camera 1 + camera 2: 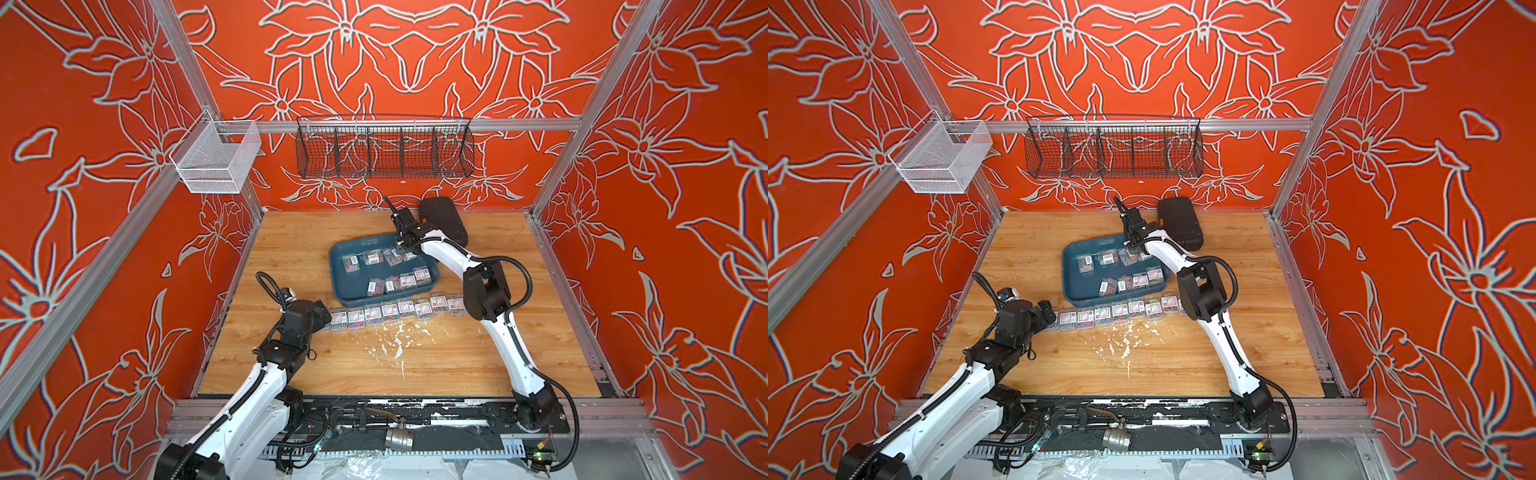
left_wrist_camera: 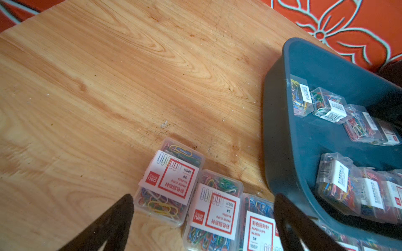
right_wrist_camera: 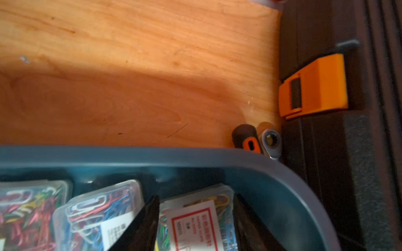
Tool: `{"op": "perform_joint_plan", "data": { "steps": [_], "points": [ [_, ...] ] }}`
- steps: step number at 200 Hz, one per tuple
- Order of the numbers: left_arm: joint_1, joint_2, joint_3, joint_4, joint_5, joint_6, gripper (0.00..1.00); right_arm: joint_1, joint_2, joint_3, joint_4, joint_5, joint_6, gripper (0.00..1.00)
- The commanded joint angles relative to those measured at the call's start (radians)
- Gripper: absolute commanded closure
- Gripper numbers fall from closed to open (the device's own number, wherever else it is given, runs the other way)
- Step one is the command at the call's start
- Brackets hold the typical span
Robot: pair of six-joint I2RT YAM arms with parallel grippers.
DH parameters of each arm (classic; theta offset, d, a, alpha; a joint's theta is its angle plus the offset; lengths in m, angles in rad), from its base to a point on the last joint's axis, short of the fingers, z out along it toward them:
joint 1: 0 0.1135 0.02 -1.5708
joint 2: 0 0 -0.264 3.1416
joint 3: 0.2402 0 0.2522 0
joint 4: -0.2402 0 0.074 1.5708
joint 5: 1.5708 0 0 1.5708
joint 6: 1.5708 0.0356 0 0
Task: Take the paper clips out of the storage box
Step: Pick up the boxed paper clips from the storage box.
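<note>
The storage box (image 1: 353,282) (image 1: 1084,286), a dark teal tray, sits mid-table and holds several clear boxes of paper clips (image 1: 400,281) (image 2: 330,108). More paper clips (image 1: 395,311) (image 1: 1121,311) lie in a row on the wood along its near side. My left gripper (image 1: 323,316) (image 2: 204,197) hovers open over the left end of that row, gripping nothing. My right gripper (image 1: 405,249) (image 3: 195,198) reaches down into the tray's far right corner. Its jaws are open and straddle one labelled box (image 3: 195,217), close against its sides.
A black hard case (image 1: 442,220) with an orange latch (image 3: 313,87) lies behind the tray's far right corner, with a tool handle (image 3: 245,137) and ratchet head (image 3: 270,141) wedged between them. A black wire basket (image 1: 384,151) and a white mesh basket (image 1: 216,156) hang on the rails.
</note>
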Motion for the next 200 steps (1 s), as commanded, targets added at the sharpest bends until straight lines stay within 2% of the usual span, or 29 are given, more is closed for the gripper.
{"op": "perform_joint_plan", "data": {
  "steps": [1,34,78,119,164,200],
  "points": [
    [-0.002,-0.005,0.025,0.004,-0.007,-0.003,0.03,-0.005,0.037,0.028,-0.093,-0.005,0.026,0.39],
    [-0.002,-0.005,0.025,0.006,-0.006,-0.003,0.03,-0.012,0.039,0.025,-0.124,-0.075,0.053,0.28],
    [-0.002,-0.005,0.025,0.006,-0.003,-0.001,0.03,-0.017,0.031,-0.006,-0.148,-0.148,0.091,0.27],
    [-0.002,-0.004,0.024,0.009,0.001,0.001,0.03,-0.012,-0.075,-0.157,-0.074,-0.109,0.107,0.21],
    [-0.002,-0.007,0.023,0.008,0.003,0.002,0.03,-0.007,-0.125,-0.116,-0.116,-0.039,0.096,0.19],
    [-0.002,-0.011,0.022,0.009,0.002,0.001,0.03,0.010,-0.188,-0.154,-0.123,-0.029,0.153,0.20]
  ]
}}
